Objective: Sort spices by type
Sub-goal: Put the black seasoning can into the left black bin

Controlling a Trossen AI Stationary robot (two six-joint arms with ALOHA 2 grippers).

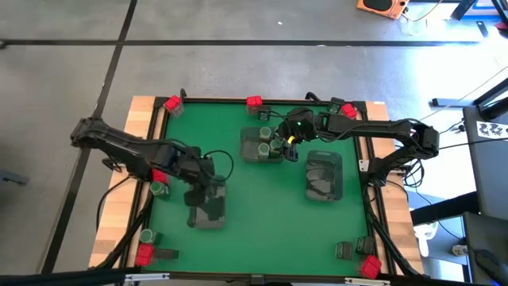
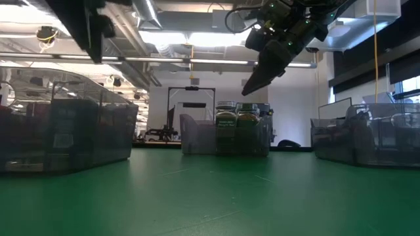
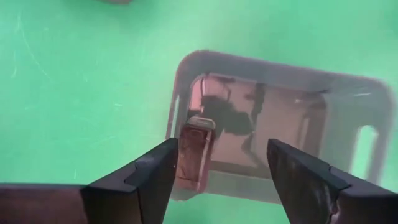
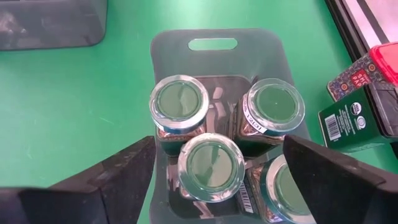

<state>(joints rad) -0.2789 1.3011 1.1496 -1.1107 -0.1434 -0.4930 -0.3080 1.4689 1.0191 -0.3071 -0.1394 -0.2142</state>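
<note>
Right hand (image 2: 252,85) above jars (image 2: 236,124) in tray (image 2: 197,141)

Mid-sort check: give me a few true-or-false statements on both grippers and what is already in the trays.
1. The right gripper hovers open over a tray holding round jars. True.
2. That tray holds red boxes. False: only green-lidded jars show in it; a red box lies outside it on the mat.
3. The left gripper grips a box. False: its fingers are apart and empty.
4. One reddish box stands in the tray below the left gripper. True.
</note>
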